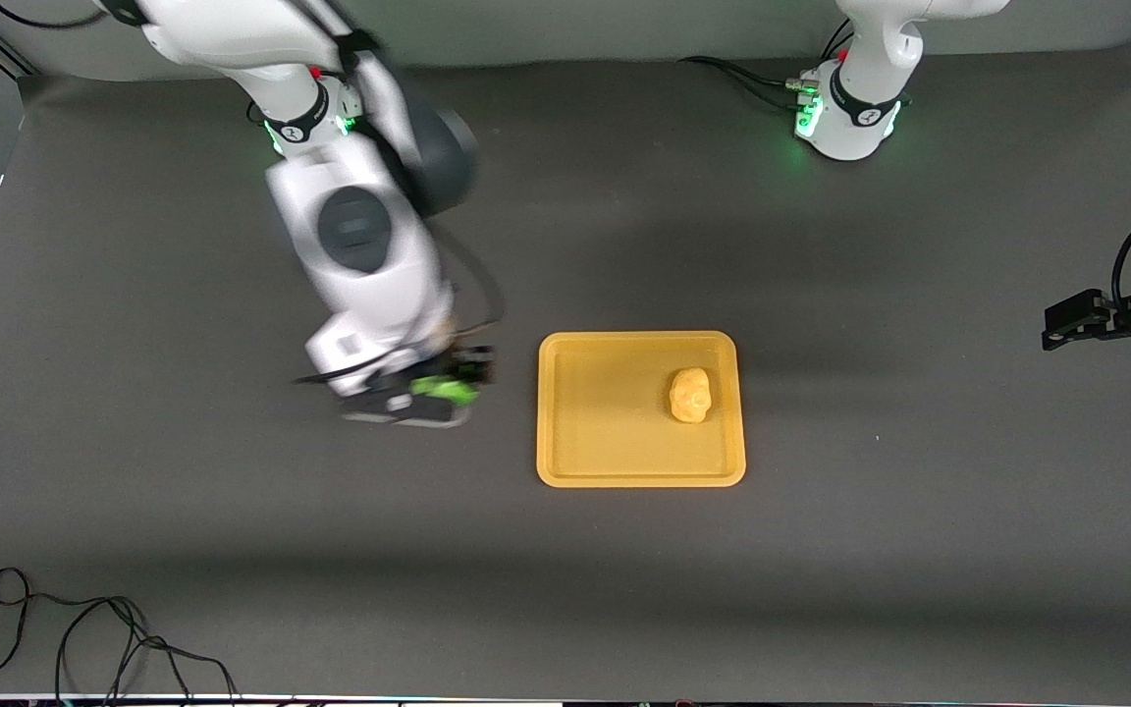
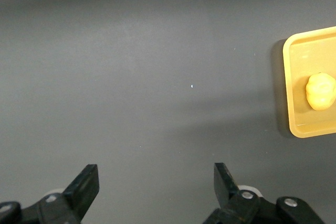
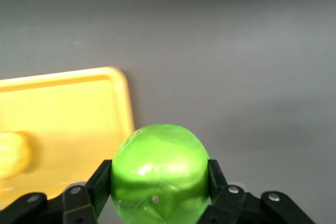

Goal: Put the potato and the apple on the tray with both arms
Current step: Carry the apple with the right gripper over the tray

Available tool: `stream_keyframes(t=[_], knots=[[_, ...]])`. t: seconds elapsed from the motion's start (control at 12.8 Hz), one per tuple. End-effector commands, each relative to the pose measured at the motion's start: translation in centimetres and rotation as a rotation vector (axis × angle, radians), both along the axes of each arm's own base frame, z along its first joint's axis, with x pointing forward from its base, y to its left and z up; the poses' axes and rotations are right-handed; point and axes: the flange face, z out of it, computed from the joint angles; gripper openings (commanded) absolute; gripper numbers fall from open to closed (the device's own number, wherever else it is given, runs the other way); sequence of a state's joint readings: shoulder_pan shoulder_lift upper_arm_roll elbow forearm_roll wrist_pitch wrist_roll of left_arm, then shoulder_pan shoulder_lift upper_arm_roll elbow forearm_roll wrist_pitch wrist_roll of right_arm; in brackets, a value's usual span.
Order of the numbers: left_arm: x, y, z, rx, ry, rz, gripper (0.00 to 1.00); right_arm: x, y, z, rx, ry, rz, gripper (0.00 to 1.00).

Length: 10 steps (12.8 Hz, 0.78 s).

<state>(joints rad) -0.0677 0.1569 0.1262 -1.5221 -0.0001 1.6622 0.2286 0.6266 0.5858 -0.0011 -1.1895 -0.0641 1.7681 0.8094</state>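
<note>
The orange-yellow tray (image 1: 605, 442) lies mid-table, and the pale yellow potato (image 1: 690, 395) rests on it toward the left arm's end. My right gripper (image 1: 448, 388) is shut on the glossy green apple (image 3: 159, 174), up over the bare mat beside the tray's edge toward the right arm's end. The tray corner (image 3: 113, 108) and the potato (image 3: 11, 156) show in the right wrist view. My left gripper (image 2: 156, 187) is open with nothing between its fingers, over bare mat at the left arm's end of the table; the tray (image 2: 294, 87) and potato (image 2: 321, 91) show in its view.
Black cables (image 1: 84, 638) lie near the front edge toward the right arm's end. The dark mat (image 1: 880, 550) spreads around the tray on every side. The left arm's base (image 1: 850, 108) stands at the table's back edge.
</note>
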Motion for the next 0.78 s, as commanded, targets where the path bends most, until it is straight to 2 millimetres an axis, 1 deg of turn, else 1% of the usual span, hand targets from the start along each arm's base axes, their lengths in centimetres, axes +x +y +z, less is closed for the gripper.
stream_keyframes(t=[0.0, 0.08, 0.16, 0.23, 0.31, 0.47, 0.7], knots=[[-0.3, 0.3, 0.1, 0.012, 0.008, 0.012, 0.98, -1.3, 8.5, -2.6, 0.012, -0.049, -0.108, 0.42], [-0.3, 1.5, 0.1, 0.012, 0.008, 0.031, 0.99, -2.4, 10.9, -4.2, 0.025, -0.06, -0.109, 0.42], [-0.3, 1.7, 0.2, 0.009, 0.0, 0.036, 0.99, -3.3, 12.6, -5.1, 0.041, -0.073, -0.094, 0.41], [-0.2, 1.7, 0.0, 0.0, -0.004, 0.043, 1.0, -3.4, 13.4, -6.2, 0.061, -0.084, -0.091, 0.41], [0.0, 1.8, -0.4, 0.0, 0.002, 0.055, 1.0, -4.3, 15.0, -7.8, 0.074, -0.087, -0.071, 0.41], [0.2, 1.8, -1.1, 0.008, 0.018, 0.042, 0.99, -5.3, 17.0, -11.6, 0.085, -0.096, -0.043, 0.41], [0.4, 1.8, -1.8, 0.011, 0.035, 0.045, 0.99, -4.5, 17.2, -17.8, 0.093, -0.11, -0.034, 0.41]])
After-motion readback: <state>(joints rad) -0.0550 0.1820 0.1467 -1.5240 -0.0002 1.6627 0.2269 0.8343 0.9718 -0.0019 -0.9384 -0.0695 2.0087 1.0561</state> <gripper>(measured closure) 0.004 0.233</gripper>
